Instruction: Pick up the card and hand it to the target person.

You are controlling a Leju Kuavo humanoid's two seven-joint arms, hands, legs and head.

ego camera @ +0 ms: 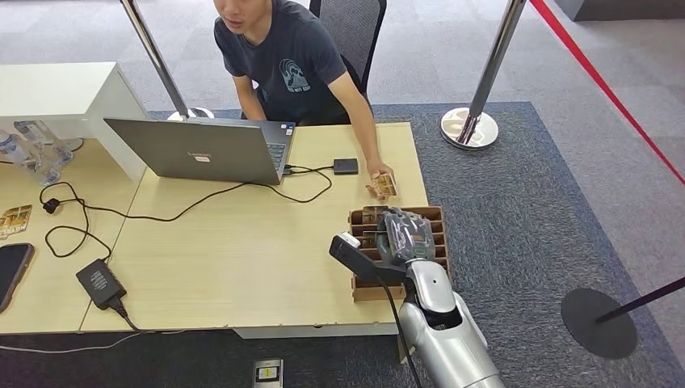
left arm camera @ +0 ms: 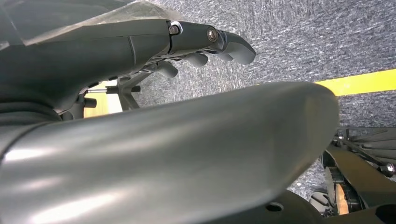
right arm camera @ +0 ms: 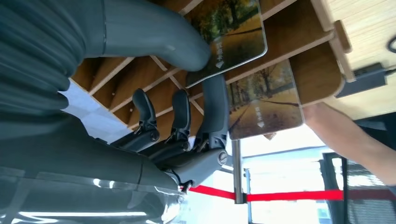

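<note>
My right hand reaches down into a wooden slotted card holder at the table's right front corner. In the right wrist view its thumb and a dark finger pinch a card printed with an autumn tree scene, standing in a slot. A second, similar card stands in the slot beyond it. The person sits behind the table, one hand resting near the holder with a card in it. My left hand hangs over the carpet, fingers loosely apart and holding nothing.
On the wooden table are a grey laptop, a small black box, trailing cables and a power adapter. A phone and bottles lie far left. Stanchions with red tape stand to the right.
</note>
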